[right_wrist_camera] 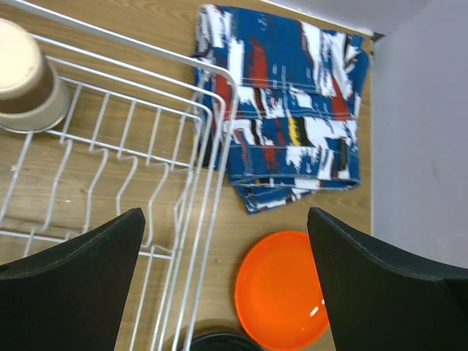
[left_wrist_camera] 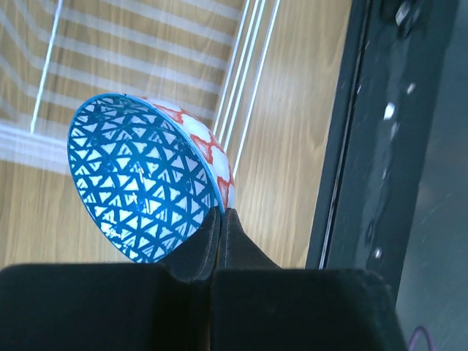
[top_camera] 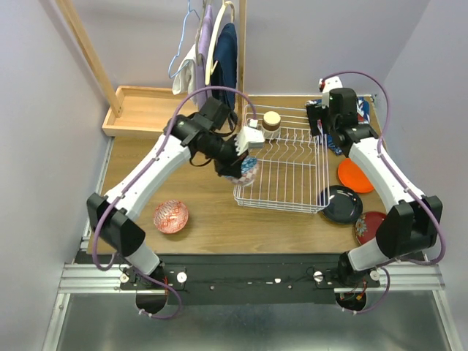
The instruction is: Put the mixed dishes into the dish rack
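Observation:
My left gripper [top_camera: 241, 162] [left_wrist_camera: 221, 216] is shut on the rim of the small blue-patterned bowl [top_camera: 248, 174] [left_wrist_camera: 135, 183], holding it tilted at the left edge of the white wire dish rack [top_camera: 289, 172]. The tan cup [top_camera: 272, 121] [right_wrist_camera: 25, 80] stands in the rack's [right_wrist_camera: 212, 146] far left corner. My right gripper [top_camera: 316, 121] [right_wrist_camera: 225, 213] hangs open and empty above the rack's far right side. The orange plate [top_camera: 355, 175] [right_wrist_camera: 281, 289], black plate [top_camera: 341, 203] [right_wrist_camera: 216, 341] and dark red plate [top_camera: 368, 227] lie right of the rack. The red-white bowl [top_camera: 170, 216] sits at the near left.
A blue-red patterned cloth [top_camera: 363, 110] [right_wrist_camera: 285, 102] lies folded at the far right corner, partly under my right arm. A shallow wooden tray [top_camera: 142, 110] sits at the back left. Clothes on hangers [top_camera: 212, 51] dangle behind the rack. Walls close in on both sides.

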`<state>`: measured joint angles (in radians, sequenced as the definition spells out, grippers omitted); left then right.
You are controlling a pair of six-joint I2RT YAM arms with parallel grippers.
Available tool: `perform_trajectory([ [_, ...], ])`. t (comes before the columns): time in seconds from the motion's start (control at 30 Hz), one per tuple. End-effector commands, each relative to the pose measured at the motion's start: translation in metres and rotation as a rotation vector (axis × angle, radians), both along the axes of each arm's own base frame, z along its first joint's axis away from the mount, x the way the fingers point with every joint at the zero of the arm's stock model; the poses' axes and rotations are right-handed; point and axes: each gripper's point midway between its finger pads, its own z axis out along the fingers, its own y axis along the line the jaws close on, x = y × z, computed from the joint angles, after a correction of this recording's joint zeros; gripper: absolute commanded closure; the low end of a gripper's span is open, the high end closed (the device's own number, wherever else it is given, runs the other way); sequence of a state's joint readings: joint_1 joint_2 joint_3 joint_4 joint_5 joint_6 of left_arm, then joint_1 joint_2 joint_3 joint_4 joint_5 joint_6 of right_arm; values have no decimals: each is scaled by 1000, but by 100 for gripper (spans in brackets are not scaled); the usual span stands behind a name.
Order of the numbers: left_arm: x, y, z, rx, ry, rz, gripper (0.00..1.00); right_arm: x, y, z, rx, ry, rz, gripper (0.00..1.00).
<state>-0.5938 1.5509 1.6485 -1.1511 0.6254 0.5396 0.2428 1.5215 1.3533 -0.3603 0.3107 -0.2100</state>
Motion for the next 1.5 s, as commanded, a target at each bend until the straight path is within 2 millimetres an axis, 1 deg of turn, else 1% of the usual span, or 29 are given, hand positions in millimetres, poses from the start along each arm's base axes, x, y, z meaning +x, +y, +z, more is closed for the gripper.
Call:
perform_trajectory([
  [0.0,18,-69,46,-240,-16,-53,100,-20,-30,16,1,-19,-107,0],
  [0.03,24,-78,39,-241,7,-49,100,-22,-34,15,4,-18,-117,0],
  [0.07,27,-88,52,-277,2,-52,100,-24,-36,13,7,-10,-124,0],
  [0.1,32,-97,57,-304,10,-48,100,-25,-37,12,10,-7,-131,0],
  [0.13,36,-107,51,-311,79,-28,100,-27,-40,12,12,1,-138,0],
  [0.17,37,-116,62,-345,94,-32,100,-28,-42,11,10,11,-143,0],
  [0.2,44,-125,66,-378,92,-29,100,-28,-42,12,10,12,-143,0],
  [0.27,48,-138,59,-398,181,15,100,-30,-47,11,-1,32,-161,0],
  [0.3,53,-149,65,-449,160,7,100,-30,-48,8,-7,44,-164,0],
  [0.33,55,-156,62,-468,198,24,100,-31,-51,11,-17,44,-179,0],
  [0.37,54,-161,54,-473,289,70,100,-33,-54,10,-25,53,-189,0],
  [0.4,62,-171,64,-542,283,74,100,-33,-57,10,-35,55,-204,0],
  [0.43,66,-178,58,-559,334,90,100,-34,-62,9,-47,59,-225,0],
  [0.47,65,-183,53,-563,455,150,100,-35,-66,8,-52,71,-239,0],
  [0.5,70,-191,61,-621,449,131,100,-36,-69,6,-51,80,-252,0],
  [0.57,70,-203,48,-630,532,132,100,-36,-76,-1,-57,112,-274,0],
  [0.6,70,-209,59,-681,559,122,100,-36,-79,-2,-54,118,-285,0],
  [0.63,72,-212,55,-699,596,131,100,-36,-80,-5,-55,129,-287,0],
  [0.67,73,-215,50,-717,620,143,100,-35,-84,-9,-56,143,-301,0],
  [0.7,76,-217,59,-768,637,144,100,-35,-86,-10,-57,143,-306,0],
  [0.73,80,-222,49,-765,662,160,100,-34,-88,-10,-58,143,-312,0],
  [0.8,85,-227,46,-783,686,185,100,-30,-93,-8,-60,130,-323,0],
  [0.87,92,-229,32,-776,728,264,100,-27,-95,-5,-60,124,-318,0],
  [0.93,90,-231,27,-775,752,284,100,-26,-97,-3,-73,118,-309,0],
  [1.03,91,-234,9,-751,798,343,100,-24,-98,-4,-79,119,-300,0],
  [1.17,91,-232,-21,-712,871,406,100,-25,-97,-13,-73,142,-295,0],
  [1.3,88,-229,-36,-708,942,432,100,-27,-96,-21,-67,154,-292,0],
  [1.37,90,-225,-52,-693,976,470,100,-28,-94,-24,-61,161,-287,0],
  [1.47,89,-224,-64,-688,1013,484,100,-29,-93,-31,-41,173,-291,0],
])
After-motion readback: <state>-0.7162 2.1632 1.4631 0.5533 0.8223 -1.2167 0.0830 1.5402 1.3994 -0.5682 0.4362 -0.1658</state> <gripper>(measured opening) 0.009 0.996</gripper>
